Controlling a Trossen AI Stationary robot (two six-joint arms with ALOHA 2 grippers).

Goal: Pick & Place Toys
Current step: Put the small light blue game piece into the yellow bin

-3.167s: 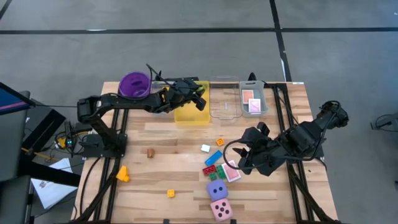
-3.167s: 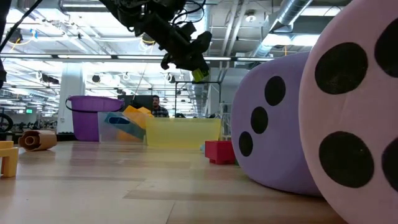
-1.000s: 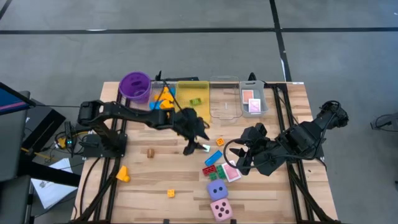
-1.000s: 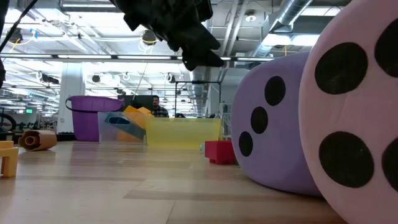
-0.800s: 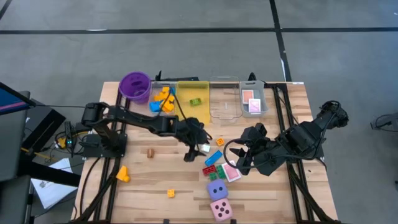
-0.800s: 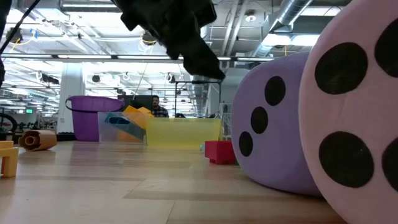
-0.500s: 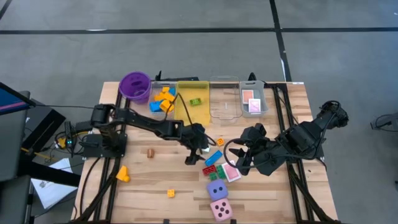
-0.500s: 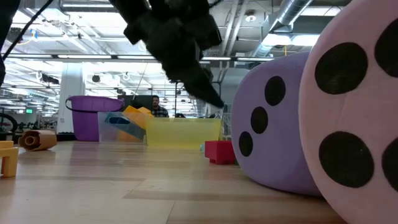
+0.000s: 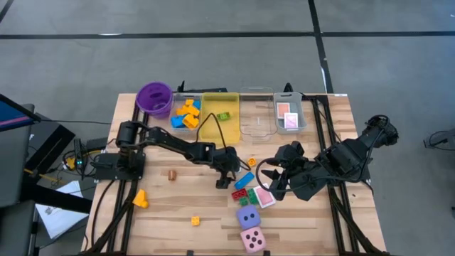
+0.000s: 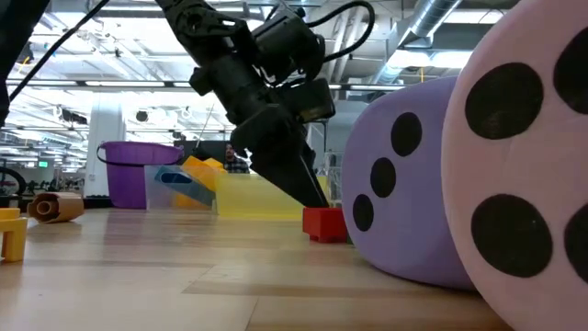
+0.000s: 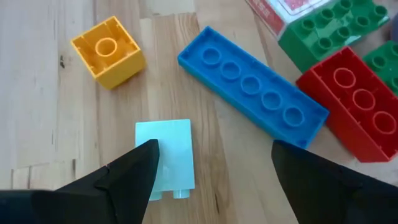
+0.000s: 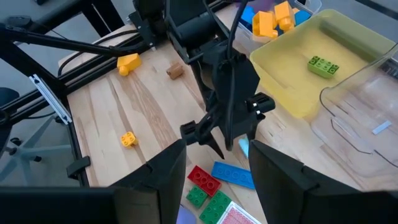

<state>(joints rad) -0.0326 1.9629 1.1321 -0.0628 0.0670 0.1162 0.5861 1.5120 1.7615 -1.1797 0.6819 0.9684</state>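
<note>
left end effector (image 9: 229, 179) hangs low over the desk (image 9: 178, 206) near mid-desk, fingers (image 11: 134, 177) spread wide and holding nothing. partly under the left finger, flat on the wood, lies the pale blue brick (image 11: 168, 158); one finger already overlaps its edge in the left wrist view. the brick's slightly longer axis runs along the end effector's line of sight, so the jaws appear to close across its shorter width. judgement: this brick is the current pick target, and the next move needs a small sideways shift, a short descent and closure.

beyond the fingertips lie the small yellow brick (image 11: 109, 51) and the long blue brick (image 11: 252, 78), its long axis set diagonally to the jaws, with the red brick (image 11: 351, 99) and green bricks (image 11: 323, 31) just past it. these neighbours stand apart from the target, so the closing fingers should clear them.

right end effector (image 12: 211, 168) waits farther off, beside the brick cluster, fingers drawn near together and gripping nothing visible. the left arm is clearly the nearer one.
</note>
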